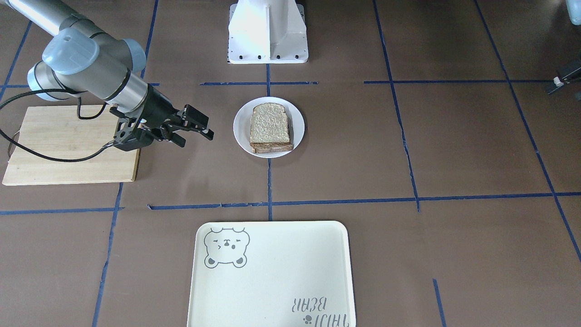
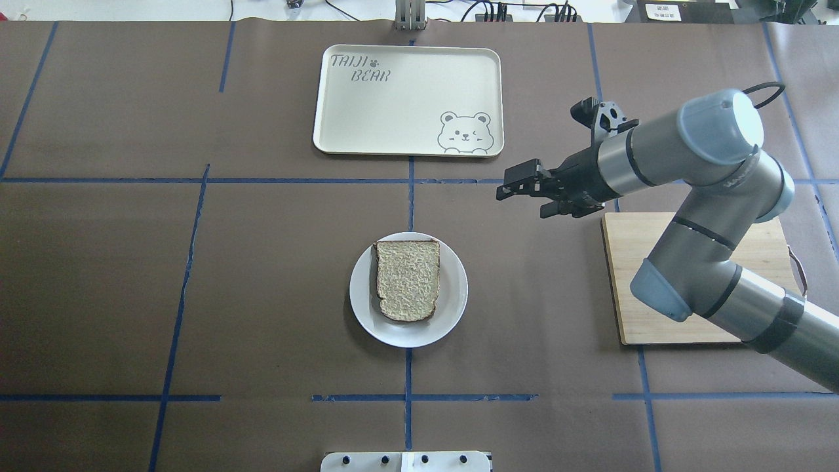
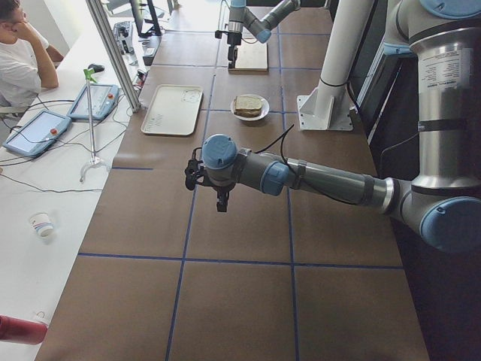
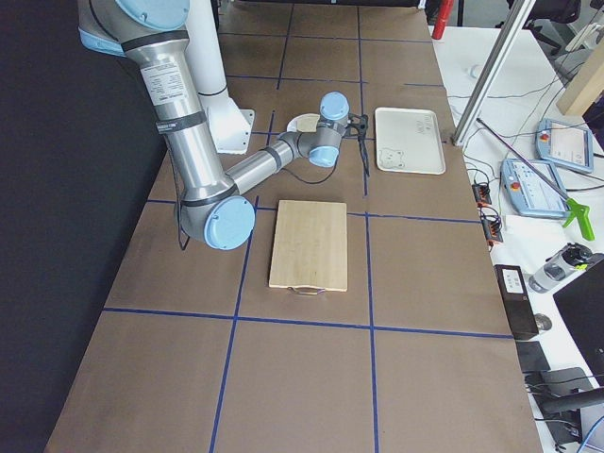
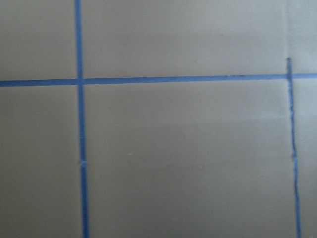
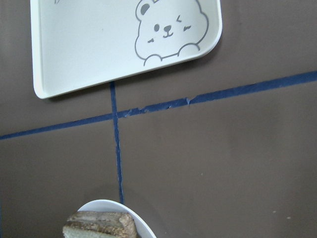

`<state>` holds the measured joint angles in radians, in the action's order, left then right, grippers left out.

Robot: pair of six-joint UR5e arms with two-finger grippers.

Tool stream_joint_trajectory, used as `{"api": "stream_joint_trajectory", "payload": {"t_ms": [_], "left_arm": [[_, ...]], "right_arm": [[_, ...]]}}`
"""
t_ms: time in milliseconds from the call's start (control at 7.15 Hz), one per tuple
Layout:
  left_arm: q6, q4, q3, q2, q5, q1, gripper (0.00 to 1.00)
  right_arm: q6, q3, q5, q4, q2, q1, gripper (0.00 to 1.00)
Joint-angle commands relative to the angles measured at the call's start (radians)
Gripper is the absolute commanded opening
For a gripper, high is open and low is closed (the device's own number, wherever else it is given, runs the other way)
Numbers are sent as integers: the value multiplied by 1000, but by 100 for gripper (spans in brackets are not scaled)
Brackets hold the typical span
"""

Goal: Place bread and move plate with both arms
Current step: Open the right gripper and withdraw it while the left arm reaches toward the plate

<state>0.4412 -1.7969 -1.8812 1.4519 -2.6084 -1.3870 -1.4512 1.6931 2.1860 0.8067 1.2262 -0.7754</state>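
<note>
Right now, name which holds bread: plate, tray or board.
The round white plate, mid-table, under the bread; the cream tray and wooden board carry none.

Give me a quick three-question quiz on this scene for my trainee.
1. True or false: the plain beige bread slice lies on the small round white plate.
2. The black right gripper holds between its fingers: A) the bread, B) the plate, C) nothing.
3. Fill in: the drawing on the cream rectangular tray shows a ___.
Key: 1 true; 2 C; 3 bear.
</note>
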Motion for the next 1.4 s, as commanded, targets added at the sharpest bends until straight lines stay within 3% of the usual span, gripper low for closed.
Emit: {"api": "stream_joint_trajectory", "payload": {"t_ms": [0, 140, 420, 699, 839, 979, 1259], "left_arm": [[482, -322, 42, 92, 8, 203, 100], [663, -373, 48, 167, 63, 288, 100], [873, -589, 63, 203, 295, 484, 100], [1122, -668, 97, 342, 395, 619, 100], [1242, -787, 108, 346, 509, 675, 100], [1277, -890, 143, 363, 694, 797, 98], [1278, -942, 232, 419, 787, 847, 97]], "right_arm": [[148, 63, 56, 66, 109, -112, 99], [243, 62, 131, 80, 140, -187, 99], [276, 79, 146, 83, 196, -241, 99], [323, 85, 146, 83, 237, -269, 99], [351, 83, 144, 83, 265, -281, 99], [377, 83, 144, 86, 285, -300, 100], [437, 83, 124, 142, 306, -317, 100]]}}
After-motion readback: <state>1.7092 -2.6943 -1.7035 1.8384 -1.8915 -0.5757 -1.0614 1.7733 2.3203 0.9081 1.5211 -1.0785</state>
